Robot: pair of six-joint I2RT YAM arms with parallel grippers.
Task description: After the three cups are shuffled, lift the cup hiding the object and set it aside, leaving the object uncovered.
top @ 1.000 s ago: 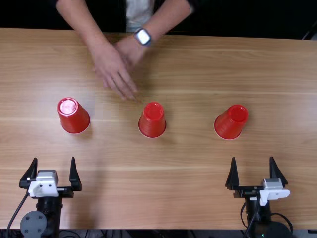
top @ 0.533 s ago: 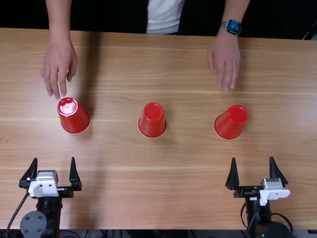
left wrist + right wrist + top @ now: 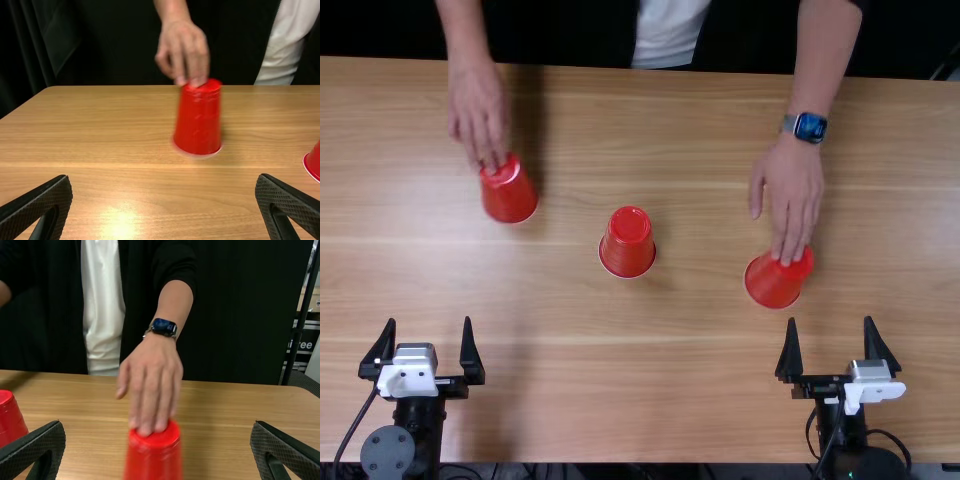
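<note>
While one hand (image 3: 478, 105) presses left cup (image 3: 507, 190) and other hand (image 3: 790, 195) right cup (image 3: 777, 278), fingertips down, shuffle seems unfinished; left gripper (image 3: 427, 322), right gripper (image 3: 829, 322) gape empty; nothing lifted

Light wooden table (image 3: 650, 400) before a black curtain (image 3: 45, 40)

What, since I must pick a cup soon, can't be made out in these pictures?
Object: which cup covers it, any view; opaque red walls.
Left cup top, top view: partly hidden by the person's hand.
Right cup base, right wrist view: cut off by the edge.
Middle cup, left wrist view: mostly cut off by the edge.
</note>
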